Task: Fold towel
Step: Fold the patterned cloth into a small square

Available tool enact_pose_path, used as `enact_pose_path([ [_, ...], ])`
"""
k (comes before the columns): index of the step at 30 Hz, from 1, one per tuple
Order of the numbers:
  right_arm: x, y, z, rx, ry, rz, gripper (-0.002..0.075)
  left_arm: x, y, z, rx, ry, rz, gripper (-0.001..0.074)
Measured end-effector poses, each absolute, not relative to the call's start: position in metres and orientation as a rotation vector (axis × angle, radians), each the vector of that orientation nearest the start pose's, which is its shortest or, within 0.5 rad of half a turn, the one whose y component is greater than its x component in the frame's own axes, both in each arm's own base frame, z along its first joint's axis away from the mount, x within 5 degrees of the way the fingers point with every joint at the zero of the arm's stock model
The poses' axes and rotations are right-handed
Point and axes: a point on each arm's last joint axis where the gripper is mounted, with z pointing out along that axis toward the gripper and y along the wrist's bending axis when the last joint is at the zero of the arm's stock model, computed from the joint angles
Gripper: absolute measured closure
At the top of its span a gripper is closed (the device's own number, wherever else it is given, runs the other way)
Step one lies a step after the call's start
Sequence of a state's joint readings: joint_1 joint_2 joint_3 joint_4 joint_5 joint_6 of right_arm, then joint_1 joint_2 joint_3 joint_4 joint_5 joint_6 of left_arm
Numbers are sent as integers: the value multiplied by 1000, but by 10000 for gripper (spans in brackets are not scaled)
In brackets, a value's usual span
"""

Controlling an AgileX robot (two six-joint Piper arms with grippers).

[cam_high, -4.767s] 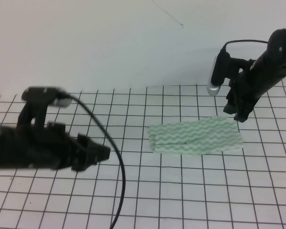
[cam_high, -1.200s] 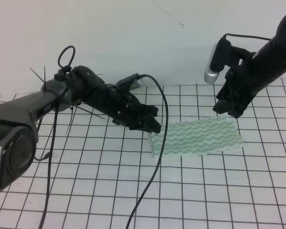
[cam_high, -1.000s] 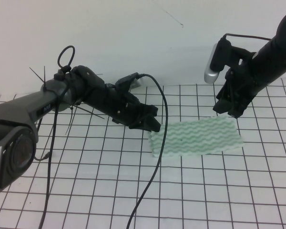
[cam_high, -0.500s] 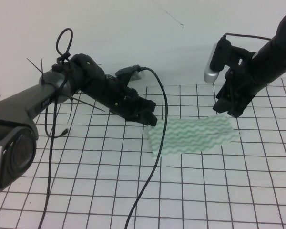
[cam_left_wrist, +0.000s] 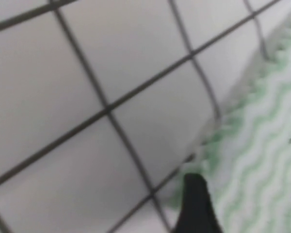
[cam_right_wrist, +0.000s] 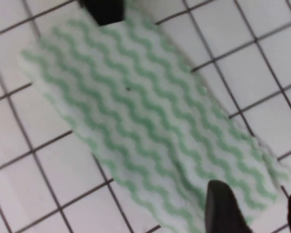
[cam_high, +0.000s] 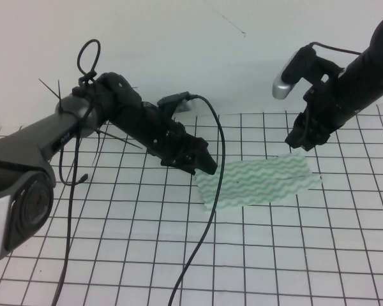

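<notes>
The folded towel [cam_high: 258, 180], white with green wavy stripes, lies flat on the gridded table [cam_high: 115, 242], a little skewed. My left gripper [cam_high: 207, 167] is down at its left far corner. The left wrist view shows one dark fingertip [cam_left_wrist: 195, 194] at the towel's [cam_left_wrist: 262, 145] edge; the other finger is out of frame and nothing is pinched. My right gripper [cam_high: 300, 143] hovers over the far right corner. In the right wrist view it [cam_right_wrist: 259, 208] is open, its fingers astride the towel's [cam_right_wrist: 136, 107] corner without gripping it.
A black cable [cam_high: 214, 210] hangs from the left arm and crosses the table just in front of the towel's left end. A white wall rises behind the table. The right arm's silver camera [cam_high: 282, 89] sticks out toward the left.
The left gripper lifted the towel's left corner, let go, and now sits lower at that corner. The towel's right end has shifted and skewed. The right wrist has turned and risen a little.
</notes>
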State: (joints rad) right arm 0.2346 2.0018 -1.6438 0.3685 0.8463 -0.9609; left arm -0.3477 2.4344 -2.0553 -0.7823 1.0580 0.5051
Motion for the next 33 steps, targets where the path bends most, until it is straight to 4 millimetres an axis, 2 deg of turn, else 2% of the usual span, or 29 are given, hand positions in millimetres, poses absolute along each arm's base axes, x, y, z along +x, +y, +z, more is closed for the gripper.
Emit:
enact_pose_path([
  [2, 426, 123, 240, -1163, 2327, 177, 424, 463, -229, 170, 735, 2600, -1026, 293],
  [4, 429, 114, 240, -1048, 2378, 169, 409, 463, -231, 183, 752, 2587, -1052, 270],
  [7, 435, 92, 239, -851, 2453, 191, 393, 463, -231, 202, 757, 2588, -1088, 257],
  [10, 443, 71, 230, -665, 2508, 283, 387, 467, -233, 220, 744, 2524, -1128, 270],
  [13, 449, 60, 215, -556, 2545, 409, 386, 466, -232, 230, 731, 2497, -1149, 339],
  [18, 454, 60, 182, -545, 2619, 467, 386, 464, -234, 238, 764, 2439, -1191, 523],
  [20, 454, 63, 170, -535, 2647, 528, 386, 462, -234, 249, 790, 2406, -1180, 621],
  [22, 454, 65, 162, -524, 2667, 570, 386, 458, -232, 265, 815, 2369, -1157, 682],
  [26, 454, 65, 157, -521, 2676, 576, 386, 443, -223, 311, 872, 2294, -1048, 724],
  [33, 454, 66, 152, -514, 2687, 591, 386, 410, -207, 383, 926, 2178, -860, 735],
])
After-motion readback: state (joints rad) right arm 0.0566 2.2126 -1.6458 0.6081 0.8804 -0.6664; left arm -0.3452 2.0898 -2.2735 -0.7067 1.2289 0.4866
